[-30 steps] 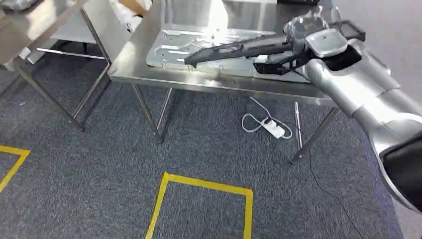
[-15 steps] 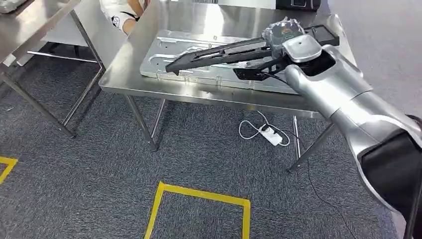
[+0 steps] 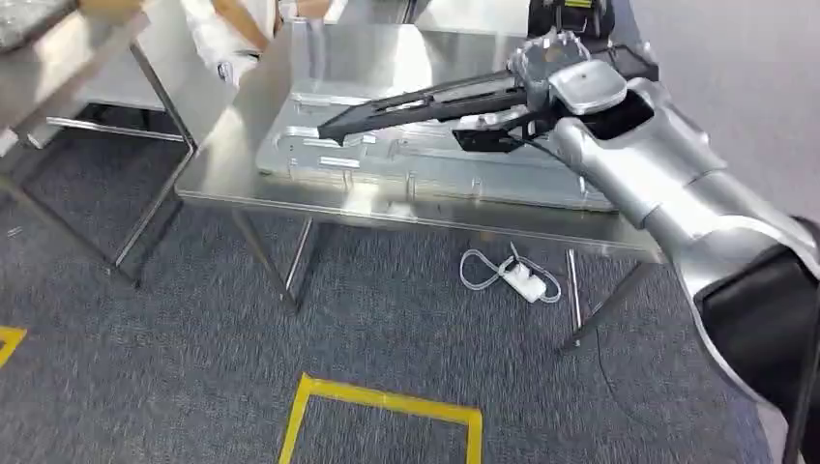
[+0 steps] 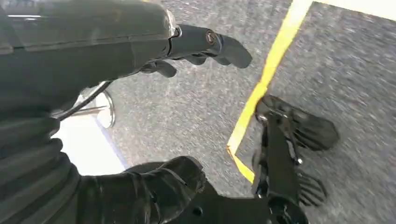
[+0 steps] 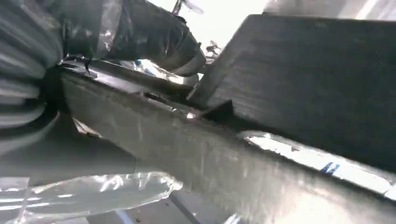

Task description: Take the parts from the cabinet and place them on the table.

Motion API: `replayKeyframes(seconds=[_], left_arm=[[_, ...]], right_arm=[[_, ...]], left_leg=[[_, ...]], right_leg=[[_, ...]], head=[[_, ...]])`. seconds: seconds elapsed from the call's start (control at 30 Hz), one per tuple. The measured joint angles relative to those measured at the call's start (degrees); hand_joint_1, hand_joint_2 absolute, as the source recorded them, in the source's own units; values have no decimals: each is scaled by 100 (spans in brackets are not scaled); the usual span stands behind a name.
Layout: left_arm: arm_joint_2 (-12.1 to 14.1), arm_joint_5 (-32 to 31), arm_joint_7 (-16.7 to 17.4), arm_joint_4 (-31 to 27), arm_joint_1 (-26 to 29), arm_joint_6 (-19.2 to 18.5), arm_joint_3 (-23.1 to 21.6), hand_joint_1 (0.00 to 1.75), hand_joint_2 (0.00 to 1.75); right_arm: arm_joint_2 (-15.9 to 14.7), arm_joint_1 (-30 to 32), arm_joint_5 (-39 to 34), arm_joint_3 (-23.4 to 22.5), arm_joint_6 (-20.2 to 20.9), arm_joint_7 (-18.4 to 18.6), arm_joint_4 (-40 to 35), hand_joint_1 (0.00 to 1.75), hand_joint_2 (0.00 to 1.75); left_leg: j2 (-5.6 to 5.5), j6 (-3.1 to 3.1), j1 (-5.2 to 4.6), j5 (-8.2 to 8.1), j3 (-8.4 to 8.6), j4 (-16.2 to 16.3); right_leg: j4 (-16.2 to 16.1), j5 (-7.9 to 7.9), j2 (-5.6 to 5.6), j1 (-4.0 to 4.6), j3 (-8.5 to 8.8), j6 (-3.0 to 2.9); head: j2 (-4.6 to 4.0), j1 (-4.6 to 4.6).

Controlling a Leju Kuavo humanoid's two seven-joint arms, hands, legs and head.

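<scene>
The placing step is in hand: the right hand point(image 3: 553, 70) grips a long black plastic part point(image 3: 425, 101) at its near end and holds it out over the stainless steel table point(image 3: 319, 198), the part's far tip pointing toward the robot's left and tilted slightly downward. In the right wrist view the grey thumb point(image 5: 154, 35) presses against the dark bar of the part point(image 5: 224, 158), so the fingers are clamped on it rather than spread. The part appears to hang just above a large silver sheet-metal panel point(image 3: 387, 155) that already lies flat across the front part of the tabletop; whether it touches the panel cannot be told. The next move probably calls for lowering the part level and loosening the fingers only once it rests on something steady, since the long overhang could swing or tip if let go early. The panel stands in the way: the bare table left is mostly behind it, so the part would likely land on top of it or need to go toward the free stretch near the back edge. The left hand point(image 4: 154, 51) hangs low over the grey carpet beside a yellow floor line point(image 4: 266, 79), holding nothing, its fingers loosely apart. Under the table lie a white power strip point(image 3: 520, 280) and its cable, and another steel table point(image 3: 58, 58) stands further to the left.
</scene>
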Motion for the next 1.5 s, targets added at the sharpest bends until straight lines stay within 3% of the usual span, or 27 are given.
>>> replayKeyframes(seconds=[0.07, 0.1, 0.13, 0.17, 0.23, 0.27, 0.3, 0.43, 0.5, 0.6, 0.63, 0.7, 0.73, 0.77, 0.8, 0.83, 0.93, 1.0, 1.1, 1.17, 1.2, 1.23, 1.3, 1.33, 1.37, 1.47, 1.5], left_arm=[[0, -13, 55, 0, 2, -31, 0, 0, 175], [-2, -39, 55, 0, 1, -29, 0, 0, 175], [0, -59, 53, 0, 3, -22, 0, 0, 175], [0, -61, 46, 0, 4, -11, 0, 0, 175], [28, -85, 46, 0, 27, 0, 2, 0, 175], [35, -113, 44, 0, 33, 0, 2, 0, 175], [39, -120, 44, 0, 37, -7, 2, 0, 175], [39, -140, 40, 0, 22, -13, 2, 0, 175], [39, -142, 42, 0, 22, -15, 2, 0, 175], [44, -170, 46, 0, 2, -15, 2, 0, 175], [50, -181, 48, 0, 8, -15, 2, 0, 175], [57, -194, 51, 0, 18, -13, 2, 0, 175], [57, -199, 59, 0, 27, -13, 4, 0, 175], [57, -207, 62, 0, 40, -15, 4, 0, 175], [30, -218, 64, 11, 43, -18, 4, 0, 175], [35, -225, 68, 11, 27, -20, 4, 0, 175], [37, -247, 99, 11, 1, -20, 4, 0, 175], [55, -251, 110, 11, 2, -18, 4, 0, 175], [52, -251, 118, 11, 0, -22, 4, 0, 175], [61, -251, 123, 11, 10, -20, 4, 0, 175], [74, -258, 132, 11, 26, -15, 4, 0, 175], [87, -273, 134, 11, 37, -15, 4, 0, 175], [92, -304, 134, 11, 71, -15, 4, 0, 175], [109, -306, 134, 11, 62, -18, 4, 0, 175], [107, -308, 129, 13, 54, -29, 4, 0, 175], [103, -280, 66, 13, 13, -83, 7, 0, 175], [96, -266, 42, 13, 23, -90, 7, 0, 175]], right_arm=[[2, -9, -11, 0, 6, -37, 18, 175, 175], [2, -7, -18, 0, 15, -46, 26, 175, 175], [4, -3, -31, 0, 31, -72, 35, 175, 175], [4, -3, -44, 2, 42, -92, 44, 175, 175], [9, -7, -66, 2, 46, -96, 50, 175, 175], [9, -9, -72, 2, 46, -96, 55, 175, 175], [9, -19, -77, 2, 50, -96, 68, 175, 175], [9, -48, -77, 2, 50, -105, 90, 175, 175], [2, -69, -79, 2, 46, -101, 94, 175, 175], [-24, -43, -99, 2, 37, -112, 116, 175, 175], [-37, -10, -99, 2, 37, -112, 129, 175, 175], [-59, 25, -99, 2, 37, -114, 158, 175, 175], [-74, 23, -98, 2, 37, -116, 164, 175, 175], [-88, 22, -101, 2, 35, -120, 171, 175, 175], [-92, 27, -105, 2, 35, -127, 188, 175, 175], [-109, 15, -116, 4, 31, -136, 201, 175, 175], [-131, -34, -164, 4, 26, -166, 195, 175, 175], [-107, -69, -184, 4, 20, -181, 184, 175, 175], [-136, -91, -197, 4, 22, -181, 197, 175, 175], [-136, -69, -197, 4, 24, -199, 201, 175, 175], [-136, -53, -197, 4, 24, -199, 201, 175, 175], [-136, -42, -197, 4, 24, -199, 201, 175, 175], [-149, -28, -210, 4, 24, -199, 210, 175, 175], [-171, -10, -217, 4, 22, -199, 219, 175, 175], [-197, -3, -230, 4, 15, -199, 221, 175, 175], [-262, 29, -295, 7, 0, -221, 208, 175, 175], [-291, 26, -304, 7, -7, -223, 208, 175, 175]], left_leg=[[0, -19, 3, -351, -519, 881], [0, -48, 5, -428, -747, 1175], [1, -60, 7, -344, -871, 1222], [1, -55, 6, -104, -862, 1004], [7, -6, 6, 562, -559, 52], [14, 17, 6, 754, -456, -345], [17, 13, -39, 496, -436, -396], [10, 156, -29, 561, -305, -440], [12, 214, -15, 536, -224, -477], [-6, 251, -18, 424, -136, -476], [-21, 247, -19, 371, -68, -475], [-40, 242, -30, 248, 99, -475], [-42, 232, -42, 181, 194, -475], [-40, 219, -53, 100, 282, -484], [-38, 195, -57, 40, 349, -454], [-71, 151, -51, 6, 325, -496], [-32, 63, -52, 11, 456, -472], [4, 41, -50, 46, 286, -97], [9, -26, -23, -355, -512, 1025], [10, -52, -23, -467, -826, 1108], [10, -47, -24, -347, -839, 875], [10, -35, -24, -40, -794, 456], [18, 13, -47, 1057, -731, -433], [18, 43, -62, 871, -741, -476], [4, 85, -64, 962, -697, -433], [-7, 148, -42, 914, -638, -503], [-5, 182, -45, 887, -588, -526]], right_leg=[[6, -54, 4, 17, 34, -45], [19, -93, 14, 27, 42, -48], [34, -134, 33, 31, 63, -47], [56, -178, 45, 31, 93, -37], [96, -289, 50, 28, 189, 0], [113, -342, 45, 29, 217, 27], [133, -366, 53, 52, 220, 63], [158, -411, 61, 55, 262, 185], [586, -488, 34, 27, 22, 230], [1758, -915, 35, 15, -803, 280], [1850, -923, 34, 11, -957, 277], [1399, -631, 34, 11, -933, 255], [972, -313, 35, 19, -824, 213], [450, 184, 30, 47, -706, 142], [222, 450, 34, 90, -720, 92], [190, 287, 6, 124, -644, 75], [134, 237, 15, 136, -520, -8], [46, 186, 23, 81, -312, -20], [45, -3, 27, 63, -123, -64], [53, -146, 47, 56, 41, -56], [53, -222, 58, 48, 138, -44], [55, -311, 64, 42, 247, -25], [64, -475, 66, 59, 376, 33], [103, -506, 80, 62, 412, 58], [95, -535, 86, 65, 404, 99], [88, -667, 75, 36, 390, 183], [285, -737, 62, 32, 321, 206]], head=[[0, 0], [0, 5], [0, 0], [0, 0], [0, 0], [0, 0], [-2, 3], [0, 0], [0, 7], [0, 9], [0, 9], [0, 9], [0, 9], [0, 11], [-2, 5], [-2, 7], [0, 20], [0, 22], [0, 18], [0, 18], [0, 18], [-2, 18], [-2, 20], [0, 22], [-2, 29], [0, 22], [0, 22]])
